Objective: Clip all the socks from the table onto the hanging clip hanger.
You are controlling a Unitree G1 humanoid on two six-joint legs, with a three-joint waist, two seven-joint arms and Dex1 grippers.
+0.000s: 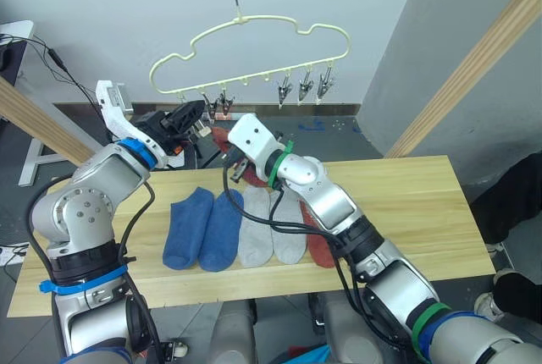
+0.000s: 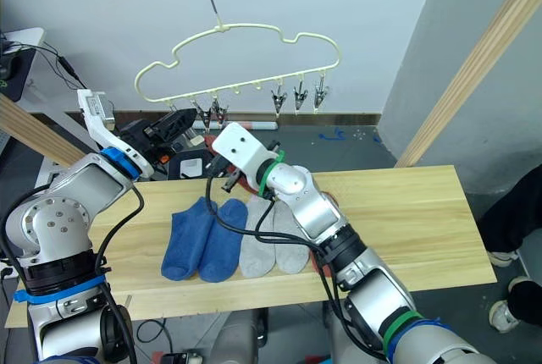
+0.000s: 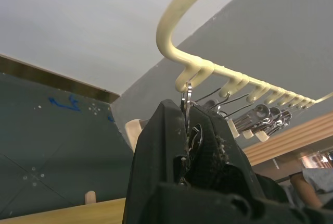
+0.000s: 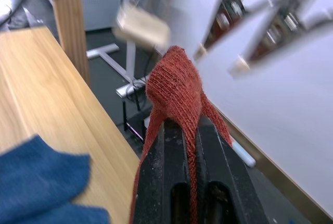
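Stretching below both claws, the surface (image 1: 406, 203) carries two blue socks (image 1: 203, 228), two grey socks (image 1: 271, 228) and one rust sock (image 1: 320, 245) side by side. Above them hangs the clip hanger (image 1: 254, 51), where the left claw (image 3: 190, 130) is clenched on a metal clip (image 3: 186, 99). Just beside it, the right claw (image 4: 190, 130) pinches the other rust sock (image 4: 174, 86), raised toward the clips.
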